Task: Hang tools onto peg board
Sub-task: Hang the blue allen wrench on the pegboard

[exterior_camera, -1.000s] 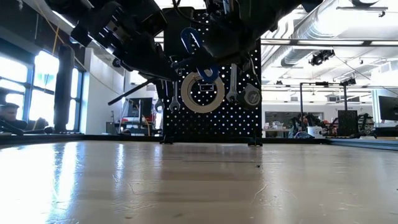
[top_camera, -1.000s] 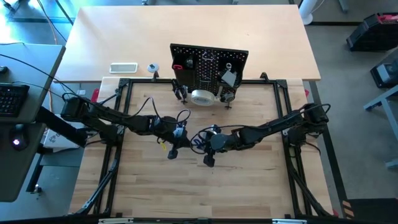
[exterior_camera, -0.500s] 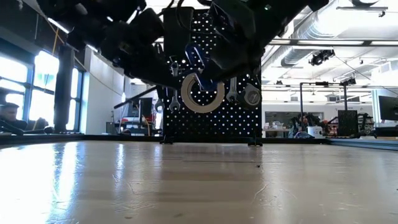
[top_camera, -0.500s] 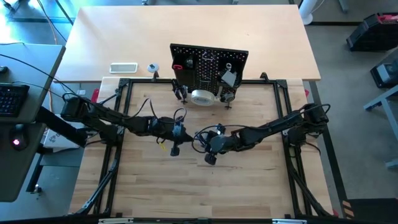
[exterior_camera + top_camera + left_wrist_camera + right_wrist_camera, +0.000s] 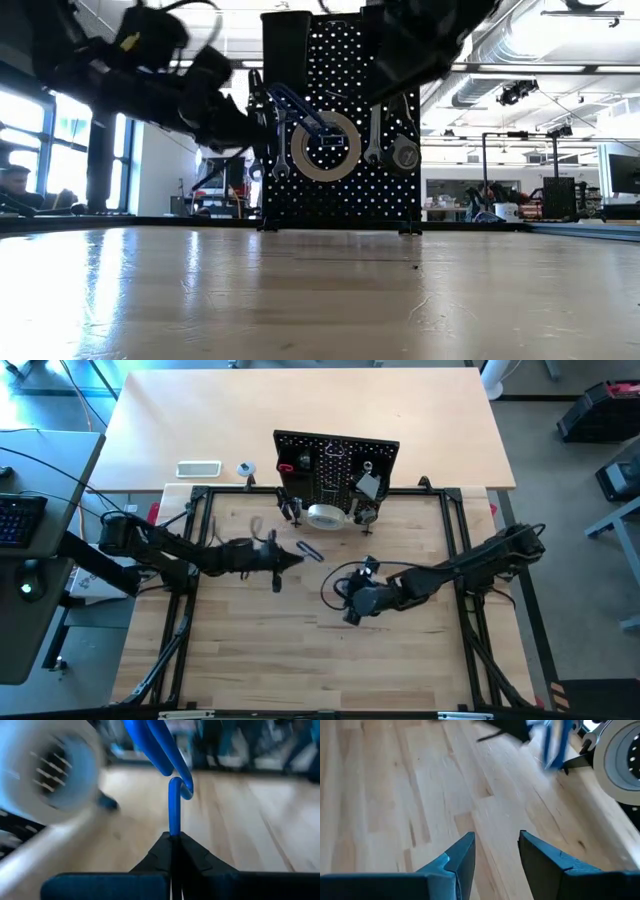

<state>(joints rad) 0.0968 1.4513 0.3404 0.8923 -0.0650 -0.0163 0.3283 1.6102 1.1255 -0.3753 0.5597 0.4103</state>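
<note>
I see the peg board (image 5: 336,468) standing at the far edge of the worktop (image 5: 330,650), the tape roll (image 5: 325,516) hanging on its front. My left gripper (image 5: 293,557) sits before it, my right gripper (image 5: 352,606) nearer, rightward.

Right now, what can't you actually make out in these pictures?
- What hangs on the peg board: too small in the high view; the low view shows the tape roll and wrenches, but both arms cover the board's top.
- Blue loop in the shut left tool: motion-blurred; its far end is cut off by the left wrist view's edge.
- Right tool, open over bare table: the low view doesn't clearly show it.
</note>
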